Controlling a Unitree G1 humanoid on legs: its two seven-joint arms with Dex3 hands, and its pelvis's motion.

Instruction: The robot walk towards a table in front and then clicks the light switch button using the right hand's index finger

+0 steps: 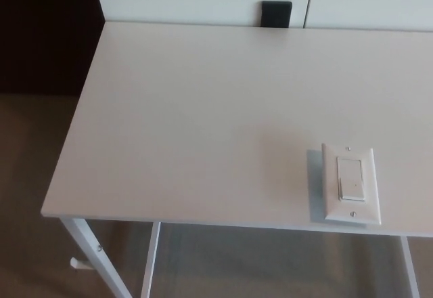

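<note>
so the white light switch (351, 184) is lying flat on the white counter (196, 115) right by its near edge toward the right side, rocker button (351, 179) in the middle of the plate with 2 screws, and neither hand is in view so can't tell their state

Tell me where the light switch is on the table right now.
In the head view the light switch lies flat on the white table, at its near right, close to the front edge. A black object sits beyond the far edge.
</note>
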